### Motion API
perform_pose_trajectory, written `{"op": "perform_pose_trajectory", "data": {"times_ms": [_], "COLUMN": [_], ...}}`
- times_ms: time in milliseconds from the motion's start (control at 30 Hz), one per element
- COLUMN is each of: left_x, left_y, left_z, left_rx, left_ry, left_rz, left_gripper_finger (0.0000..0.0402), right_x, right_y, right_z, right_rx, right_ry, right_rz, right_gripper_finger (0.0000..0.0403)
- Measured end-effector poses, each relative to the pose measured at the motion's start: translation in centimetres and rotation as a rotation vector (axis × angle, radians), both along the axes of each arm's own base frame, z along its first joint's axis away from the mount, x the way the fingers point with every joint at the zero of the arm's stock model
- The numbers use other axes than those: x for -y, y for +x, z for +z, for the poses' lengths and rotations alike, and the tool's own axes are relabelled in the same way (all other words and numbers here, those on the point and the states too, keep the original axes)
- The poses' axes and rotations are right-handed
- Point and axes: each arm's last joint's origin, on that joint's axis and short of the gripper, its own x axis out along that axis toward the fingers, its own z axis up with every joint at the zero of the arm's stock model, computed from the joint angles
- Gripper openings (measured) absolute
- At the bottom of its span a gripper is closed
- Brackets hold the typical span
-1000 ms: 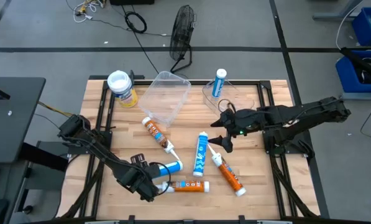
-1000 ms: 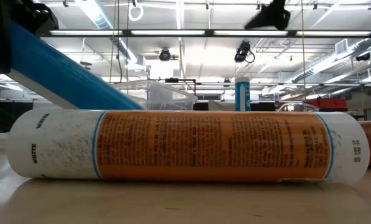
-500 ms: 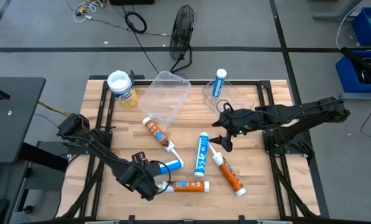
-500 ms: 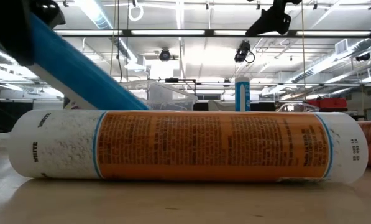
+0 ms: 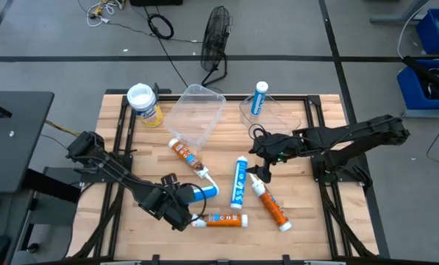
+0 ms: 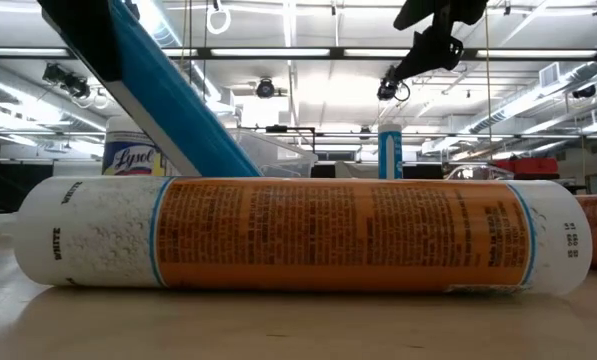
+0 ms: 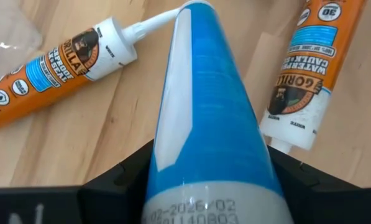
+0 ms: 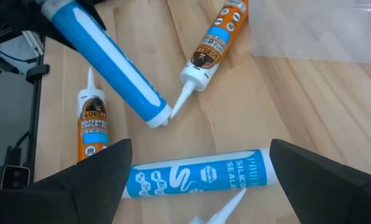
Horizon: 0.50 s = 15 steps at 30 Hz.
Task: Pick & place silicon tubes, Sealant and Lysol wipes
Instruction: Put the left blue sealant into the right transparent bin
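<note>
My left gripper [image 5: 179, 203] at the near left is shut on a plain blue tube [image 5: 201, 194], which slants up in the low view [image 6: 168, 110]. My right gripper [image 5: 260, 171] is open above a blue-and-white silicone tube [image 8: 197, 174] lying flat mid-table. Three orange sealant tubes lie flat: one near the bin [image 5: 185, 157], one at the near edge [image 5: 222, 220], one to the right [image 5: 271, 207]. The yellow Lysol wipes canister [image 5: 145, 105] stands upright at the far left. Another blue tube [image 5: 259, 97] stands in a clear container at the far side. My left gripper pinches the blue tube's near end [image 7: 204, 186] between its two fingers [image 7: 120, 180], one on each side. The fingers come from the near left and lie across the tube. The held end is raised and the tube slants down to its white end [image 8: 160, 116], low by the table.
A clear plastic bin [image 5: 195, 114] lies tipped at the far middle, beside a second clear container [image 5: 272, 115]. The near orange tube fills the low view [image 6: 298, 235]. Black frame rails run along both table sides. A fan stands on the floor beyond the table.
My left gripper has gone up and a little toward the table's right, tipping the blue tube steeper; its held end has risen while its white end stays low. My right gripper has gone down, toward the blue-and-white tube.
</note>
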Motion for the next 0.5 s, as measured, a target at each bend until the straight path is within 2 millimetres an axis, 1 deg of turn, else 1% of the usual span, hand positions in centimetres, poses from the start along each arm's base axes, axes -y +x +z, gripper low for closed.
{"op": "perform_pose_trajectory", "data": {"times_ms": [167,233,333,500], "left_x": [-0.14,-0.19,-0.37,-0.56], "left_y": [0.01,0.01,0.12,0.27], "left_z": [-0.02,-0.03,-0.04,-0.04], "left_rx": [-0.007,-0.009,-0.011,-0.01], "left_ry": [-0.001,0.001,0.003,-0.001], "left_rz": [0.007,0.007,0.01,0.016], "left_gripper_finger": [0.0256,0.0257,0.0235,0.0173], "right_x": [0.0,0.0,0.0,-0.03], "right_y": [-0.02,-0.01,0.01,0.07], "right_z": [-0.02,-0.01,0.01,0.09], "right_rx": [-0.002,0.0,0.003,0.013], "right_ry": [0.0,0.0,-0.001,0.002], "right_rz": [0.0,0.0,-0.001,0.001], "right_gripper_finger": [0.0384,0.0384,0.0384,0.0384]}}
